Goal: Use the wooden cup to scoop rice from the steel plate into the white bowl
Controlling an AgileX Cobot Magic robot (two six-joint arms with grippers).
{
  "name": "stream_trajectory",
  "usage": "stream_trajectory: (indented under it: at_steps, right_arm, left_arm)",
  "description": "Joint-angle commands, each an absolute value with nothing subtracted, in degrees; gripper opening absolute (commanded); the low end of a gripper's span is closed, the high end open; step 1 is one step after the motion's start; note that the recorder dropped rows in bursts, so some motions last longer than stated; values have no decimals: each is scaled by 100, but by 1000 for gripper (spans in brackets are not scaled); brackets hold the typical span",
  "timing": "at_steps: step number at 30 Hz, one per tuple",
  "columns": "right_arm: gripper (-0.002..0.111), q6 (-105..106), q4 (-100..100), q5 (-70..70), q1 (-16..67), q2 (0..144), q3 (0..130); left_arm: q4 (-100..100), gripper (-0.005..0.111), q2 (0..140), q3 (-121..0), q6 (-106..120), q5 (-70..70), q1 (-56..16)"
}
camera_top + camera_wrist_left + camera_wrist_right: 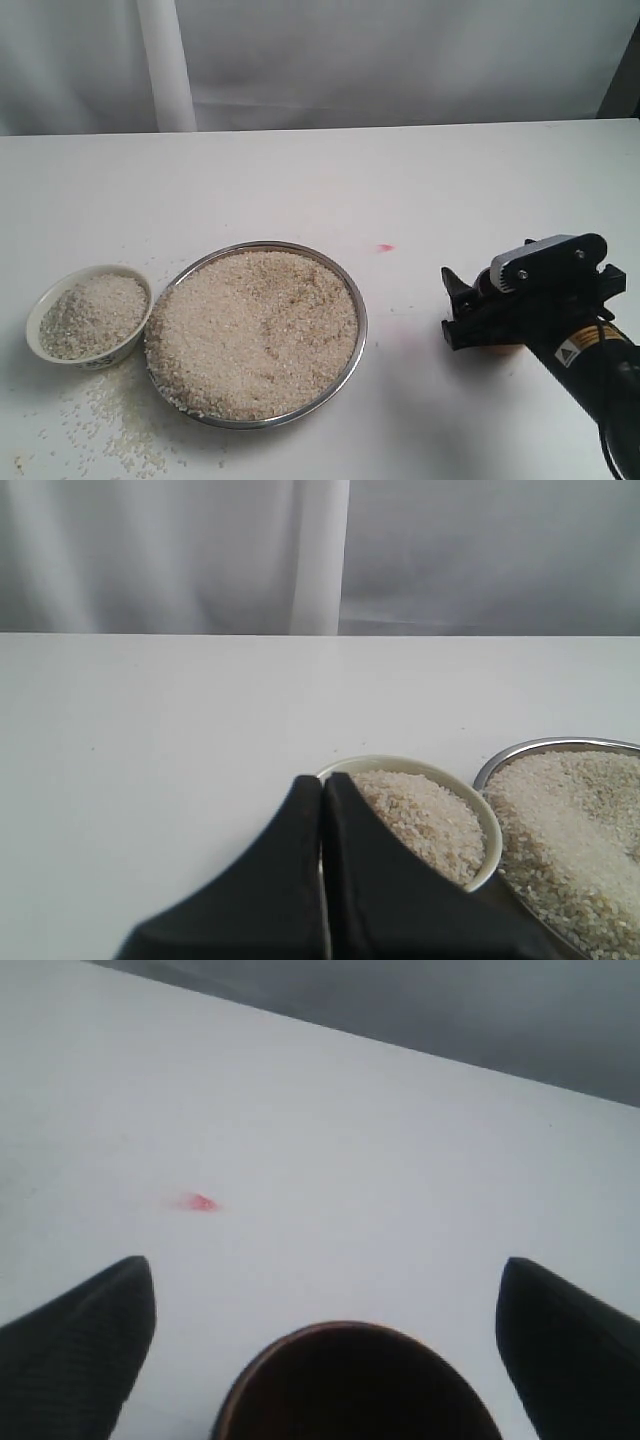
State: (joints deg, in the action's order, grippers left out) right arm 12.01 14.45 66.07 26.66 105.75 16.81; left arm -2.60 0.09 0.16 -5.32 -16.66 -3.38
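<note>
1. Nearest in the exterior view: loose rice [110, 425] scattered on the table [300, 180], in front of bowl and plate.
2. Just behind, to the right: right gripper [455, 308] low over the table, well apart from the plate. Spread wide around the wooden cup [355, 1390], with a clear gap on each side and nothing pinched.
3. Left of that: steel plate [363, 325] heaped almost rim to rim with rice. Right beside it, touching or nearly so, the white bowl [100, 357], already mounded full.
4. Left gripper [322, 783] held back from the bowl, pressed together, empty.
5. Farther back: a small red mark [385, 247] on bare table, then a pale curtain [400, 60].
6. Probably between scoops, with the cup standing upright and ungripped. Unclear whether about to be grasped or done with.
7. Next, if scooping goes on: close squarely on the cup's sides, lift, and carry left to the plate. Pour gently, given so full a bowl.
</note>
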Motion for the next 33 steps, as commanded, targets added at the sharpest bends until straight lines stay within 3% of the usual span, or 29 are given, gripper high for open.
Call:
stream_trajectory:
  at_steps: [1,10,24,33]
  right_arm:
    - [84,771,1264,6432,2688,10146,1646]
    - [80,89,1027,6377,2688,8623,1279]
    - [2,-344,1019,5710,2688,5783,378]
    - [0,-344,1002,5365,2688,4601,268]
  left_arm:
    - [-215,0,0,0,-551,-1630,-361]
    - [-215,0,0,0,-551,-1630,-361]
    - [-215,0,0,0,-551,-1630,-361]
    - [-215,0,0,0,-551,-1630,-361]
